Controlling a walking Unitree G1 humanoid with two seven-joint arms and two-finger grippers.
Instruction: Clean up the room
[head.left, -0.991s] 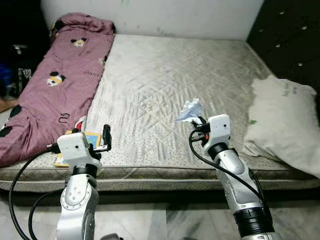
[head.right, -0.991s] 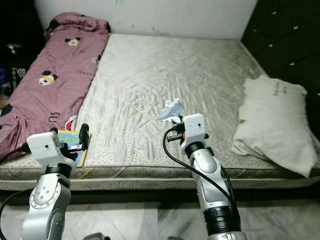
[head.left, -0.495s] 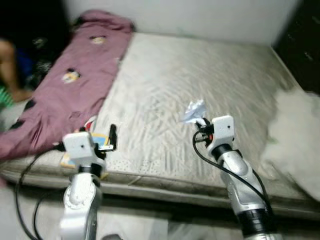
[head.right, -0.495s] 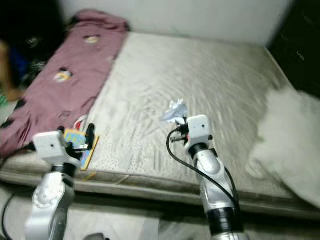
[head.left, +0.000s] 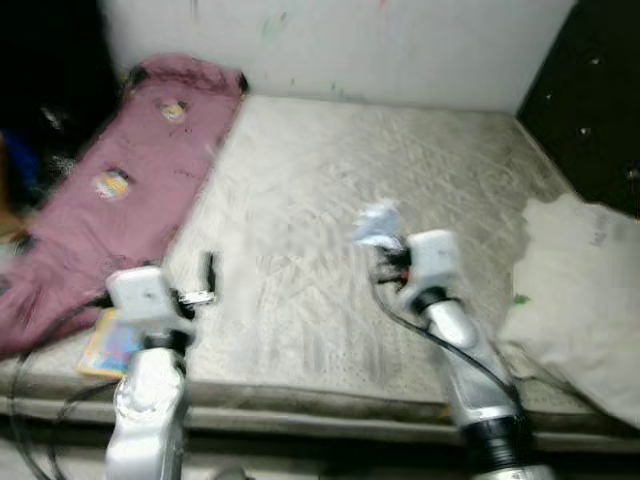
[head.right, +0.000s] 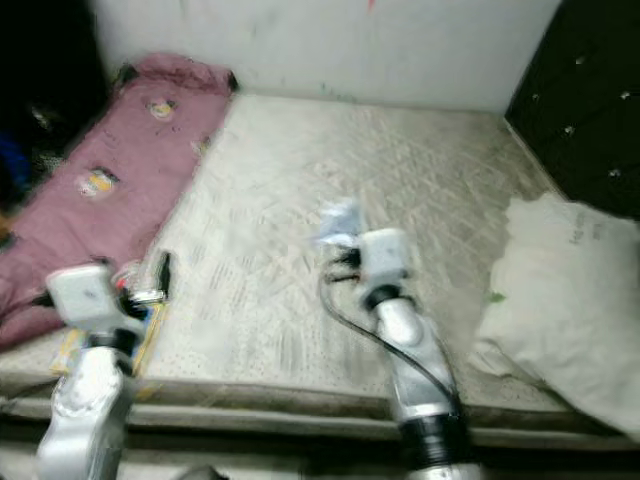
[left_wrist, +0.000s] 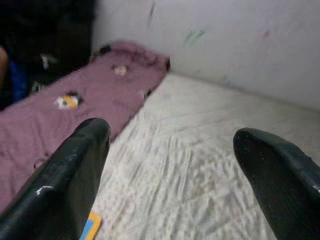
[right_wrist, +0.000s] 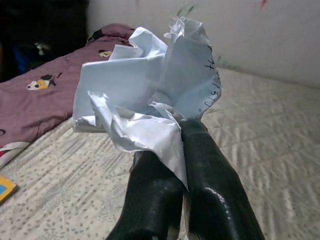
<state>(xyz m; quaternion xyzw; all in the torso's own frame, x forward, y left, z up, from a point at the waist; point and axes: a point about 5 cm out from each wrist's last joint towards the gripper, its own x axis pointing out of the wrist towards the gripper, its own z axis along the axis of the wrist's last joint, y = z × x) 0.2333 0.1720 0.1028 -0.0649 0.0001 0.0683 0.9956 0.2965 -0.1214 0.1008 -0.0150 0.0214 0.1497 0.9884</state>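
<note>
- Two silver robot arms reach forward over a bare, grey-white quilted mattress (head.left: 330, 200) seen from above its near edge; the head views are slightly blurred.
- Right gripper (right_wrist: 172, 145): its two black fingers are pressed together on a crumpled piece of white paper (right_wrist: 150, 95) (some dark handwriting shows on one fold), held up above the middle of the mattress.
- Left gripper (left_wrist: 175, 165): its fingers are spread wide apart with nothing between them, held above the near left part of the mattress.
- A pink blanket (head.left: 120, 190) with small cartoon prints lies along the left side of the mattress, running from the far wall toward the near edge.
- A colourful flat booklet (head.left: 105, 345) (blue and yellow) lies at the near left corner, just beside the blanket and partly behind the left arm.
- A white pillow (head.left: 580, 290) rests at the right edge of the mattress, next to the dark headboard (head.left: 590, 100).
- A pale wall (head.left: 330, 45) stands behind the bed.
</note>
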